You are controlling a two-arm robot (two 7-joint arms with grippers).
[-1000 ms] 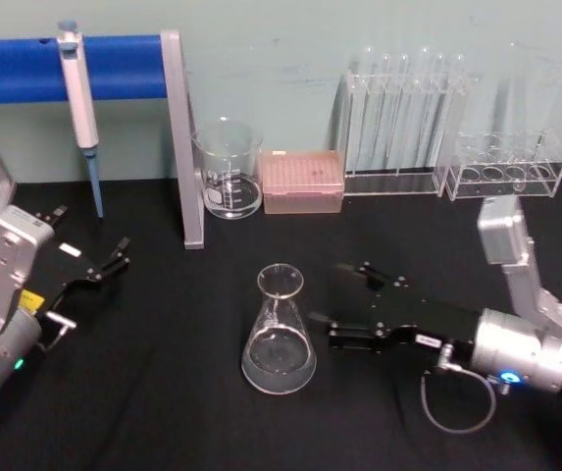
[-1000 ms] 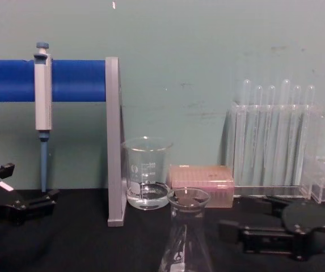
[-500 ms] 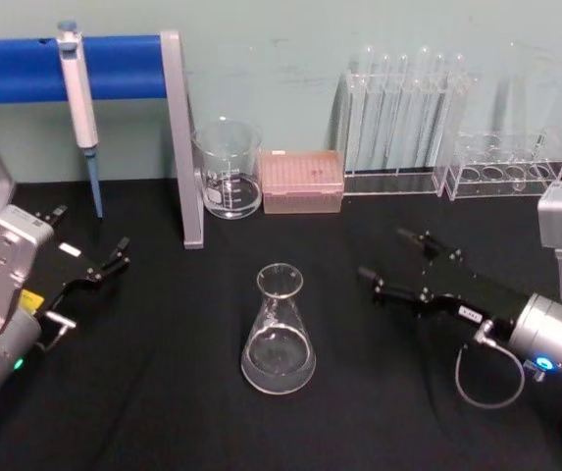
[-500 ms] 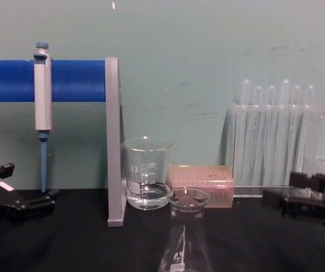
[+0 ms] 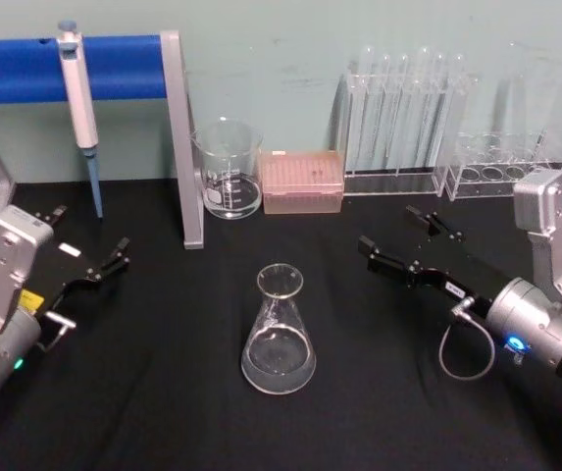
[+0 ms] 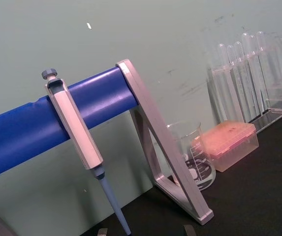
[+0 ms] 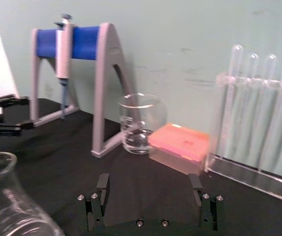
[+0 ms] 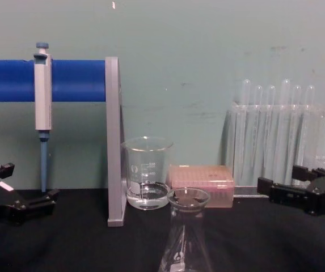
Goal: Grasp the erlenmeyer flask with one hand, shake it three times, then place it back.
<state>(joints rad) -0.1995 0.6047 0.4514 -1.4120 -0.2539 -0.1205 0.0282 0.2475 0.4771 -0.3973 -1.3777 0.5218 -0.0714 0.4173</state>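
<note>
Glass erlenmeyer flask [image 5: 280, 334] is seen upright at the tabletop [image 5: 163, 412] centre, ungrasped; it is judged rigid, slippery and fragile, best gripped at the narrow neck. Right hand [image 5: 406, 245], fingers spread wide, is held at its 2 o'clock, well apart. Beaker [image 5: 228, 169] and tip box [image 5: 302, 181] stand at 12 o'clock, unobstructing. Left hand [image 5: 92, 263], open, is parked at 9 o'clock.

Clear erlenmeyer flask [image 5: 279, 334] upright, partly filled with clear liquid.
</note>
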